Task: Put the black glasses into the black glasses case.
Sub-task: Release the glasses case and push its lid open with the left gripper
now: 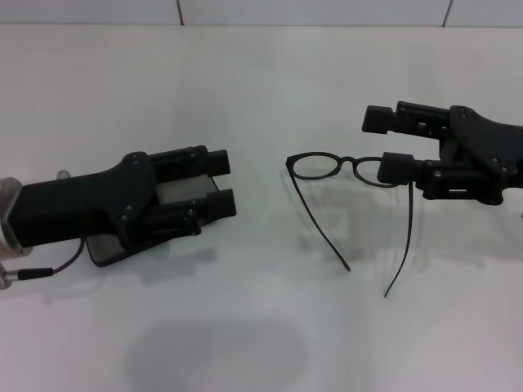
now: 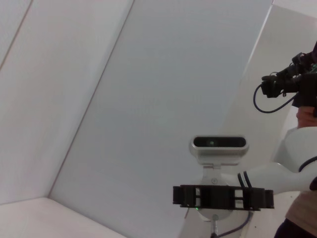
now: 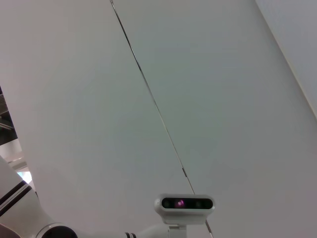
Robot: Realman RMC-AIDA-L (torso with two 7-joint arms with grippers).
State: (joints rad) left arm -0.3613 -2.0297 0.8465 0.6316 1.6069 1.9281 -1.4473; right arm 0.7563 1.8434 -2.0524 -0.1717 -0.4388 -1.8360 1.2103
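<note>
The black glasses (image 1: 320,167) lie on the white table (image 1: 261,73) in the head view, lenses toward the far side and both temple arms stretched toward me. My right gripper (image 1: 391,143) is open at the glasses' right end. Its nearer finger (image 1: 400,167) overlaps the right lens, and I cannot tell if it touches. My left gripper (image 1: 222,181) is open to the left of the glasses, well above the black glasses case (image 1: 106,250). The case is mostly hidden under it, with grey lining (image 1: 183,193) showing between the fingers. Neither wrist view shows these things.
The left wrist view faces up at wall panels, my own head camera (image 2: 219,143) and a person with a camera (image 2: 292,84) to one side. The right wrist view shows wall panels and my head camera (image 3: 184,203). A cable (image 1: 49,269) trails from my left arm.
</note>
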